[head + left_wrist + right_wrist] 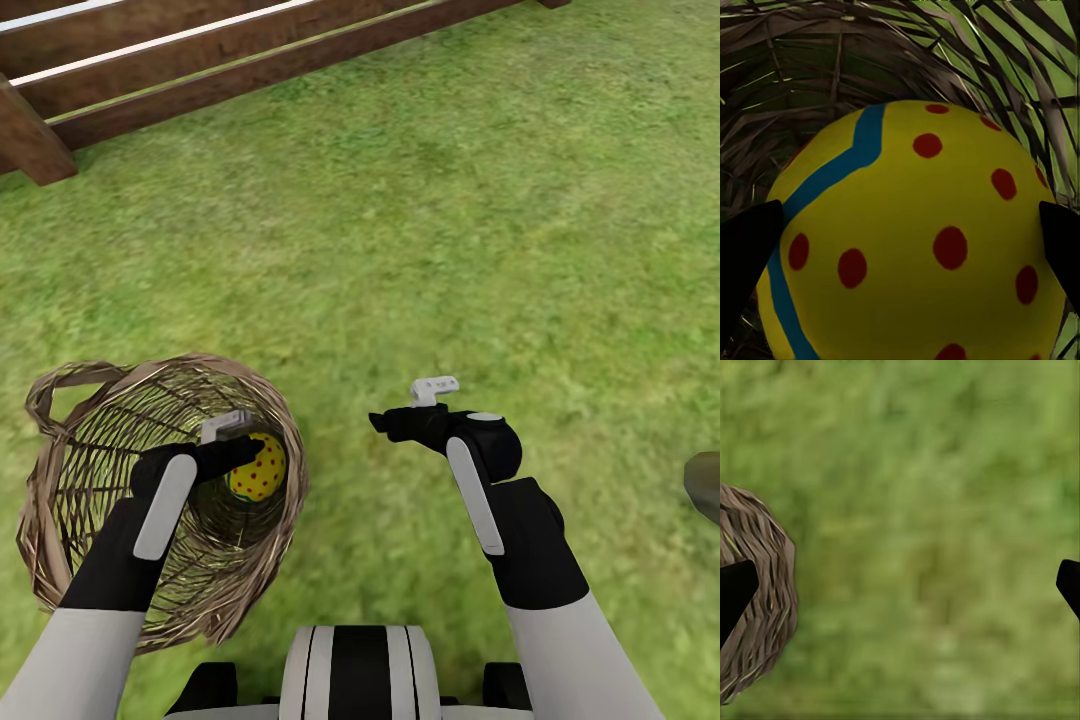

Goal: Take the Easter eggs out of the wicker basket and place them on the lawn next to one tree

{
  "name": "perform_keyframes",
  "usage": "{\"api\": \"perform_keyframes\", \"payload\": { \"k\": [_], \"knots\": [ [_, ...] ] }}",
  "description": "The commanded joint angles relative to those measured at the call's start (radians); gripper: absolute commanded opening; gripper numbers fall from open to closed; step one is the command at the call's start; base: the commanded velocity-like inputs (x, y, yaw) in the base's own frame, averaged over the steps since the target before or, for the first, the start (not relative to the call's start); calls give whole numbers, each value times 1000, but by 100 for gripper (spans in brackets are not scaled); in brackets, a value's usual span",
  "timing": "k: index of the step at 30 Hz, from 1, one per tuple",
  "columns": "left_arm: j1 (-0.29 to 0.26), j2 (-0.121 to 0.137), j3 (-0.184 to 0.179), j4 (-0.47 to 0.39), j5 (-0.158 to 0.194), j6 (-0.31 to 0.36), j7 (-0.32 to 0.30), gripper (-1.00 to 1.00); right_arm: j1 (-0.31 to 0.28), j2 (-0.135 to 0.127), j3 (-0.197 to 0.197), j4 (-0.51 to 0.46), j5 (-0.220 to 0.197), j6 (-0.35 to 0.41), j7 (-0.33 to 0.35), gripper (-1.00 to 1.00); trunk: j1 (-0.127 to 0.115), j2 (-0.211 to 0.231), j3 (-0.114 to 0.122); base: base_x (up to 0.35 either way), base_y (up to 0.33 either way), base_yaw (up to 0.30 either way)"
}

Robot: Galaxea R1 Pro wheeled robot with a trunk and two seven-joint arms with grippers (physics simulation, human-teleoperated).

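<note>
The wicker basket (60, 500) stands on the lawn (480, 220) at the lower left. My left gripper (245, 452) reaches down inside it and is shut on one Easter egg (260, 470), yellow with red dots. In the left wrist view that egg (915, 225) shows a blue zigzag band, and the black fingertips (746, 255) press against it on both sides, with the basket's weave behind. My right gripper (385, 422) hovers open over bare grass to the right of the basket. Its wrist view shows the basket's outer wall (757, 600) to one side. Any other eggs are hidden.
A brown slatted wooden fence (200, 60) with a post (35, 135) runs across the far left. A dark grey object (705, 485) pokes in at the right edge. Open grass stretches ahead and to the right. My own base (355, 675) is at the bottom.
</note>
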Motion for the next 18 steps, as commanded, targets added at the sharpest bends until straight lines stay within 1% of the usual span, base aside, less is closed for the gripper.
{"api": "perform_keyframes", "payload": {
  "k": [1,2,8,13,18],
  "knots": [
    [0,1,-2,-2,10,2,10,-100,-1,0,0,-1,-6,4,-6,100,0,0,-1,0,0,0],
    [0,1,-2,-2,10,2,10,-100,-1,0,0,-1,-6,4,-6,100,0,0,-1,0,0,0],
    [0,1,-2,1,10,4,8,-100,0,0,0,-1,-6,4,-6,100,-3,1,23,0,0,0],
    [1,1,3,3,12,10,5,-100,0,0,0,-1,-6,4,-6,100,-3,1,23,0,0,0],
    [2,6,6,9,9,26,3,-100,0,-1,0,-1,-6,4,-6,100,-5,2,42,0,0,0]
  ]
}}
